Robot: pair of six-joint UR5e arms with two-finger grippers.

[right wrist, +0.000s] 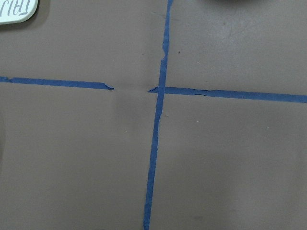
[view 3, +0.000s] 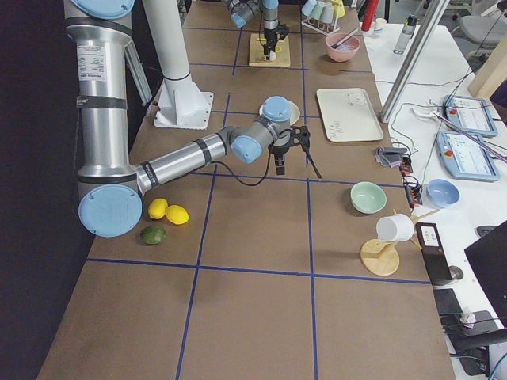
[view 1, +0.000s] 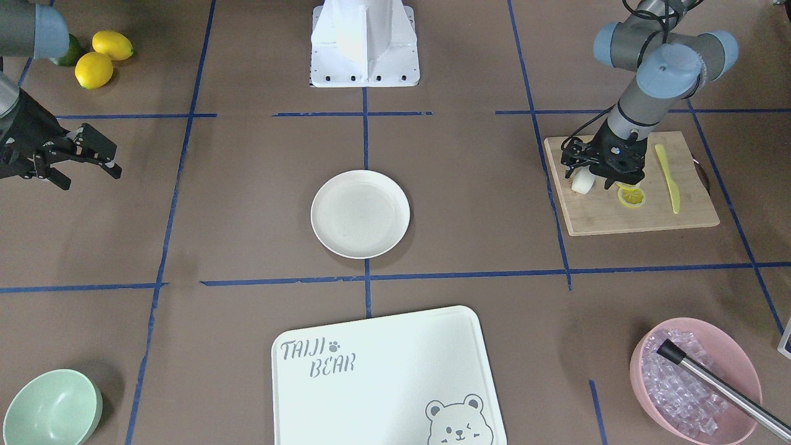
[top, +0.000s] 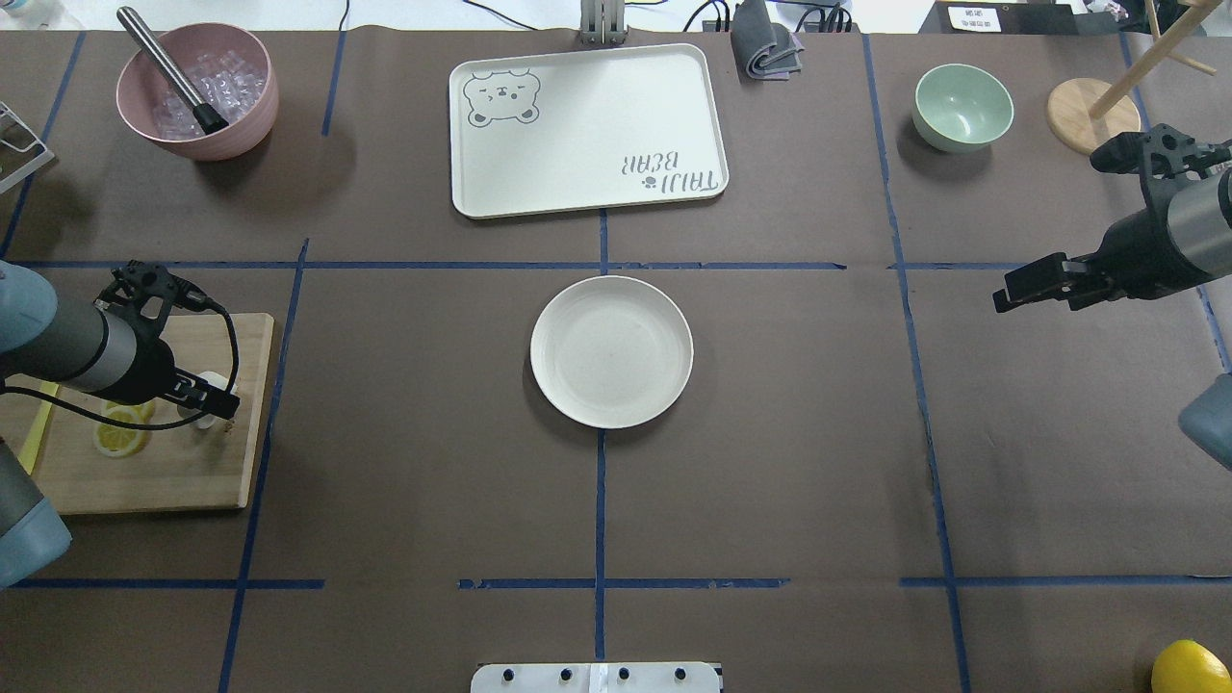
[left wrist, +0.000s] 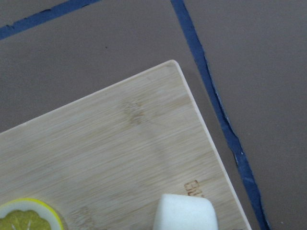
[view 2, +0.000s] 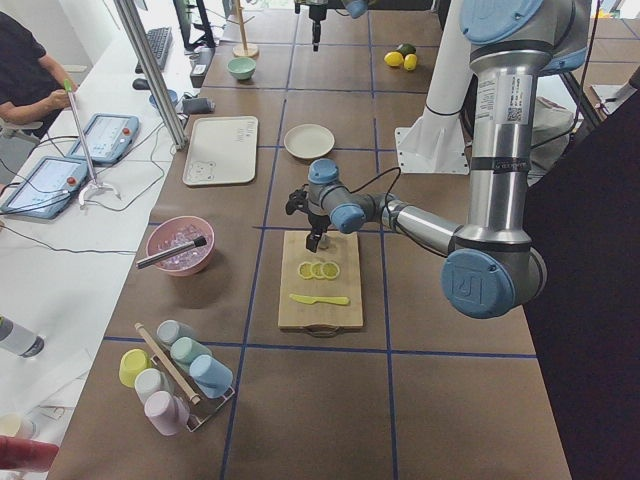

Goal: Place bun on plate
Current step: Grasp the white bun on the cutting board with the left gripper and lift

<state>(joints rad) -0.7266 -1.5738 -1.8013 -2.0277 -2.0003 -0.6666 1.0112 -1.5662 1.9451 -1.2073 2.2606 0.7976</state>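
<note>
Whole desk (top: 818, 433) is wrapped in dull brown sheeting, marked off into big squares with blue tape (top: 600, 500). Alongside it there's a second, white desk (view 2: 55, 280) with two tablet-style screens (view 2: 105, 137), loose cables and a keyboard (view 2: 158, 45). A silver metal post (view 2: 150, 70) stands at its edge. Lighting's flat and even, shadows soft. Someone in a dark top (view 2: 20, 60) sits at the white one.

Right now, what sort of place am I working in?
Likely a robotics lab bench staged as a mock kitchen: blue tape grid on brown paper, a cutting board with lemon slices, and operator tablets on the side bench.
</note>
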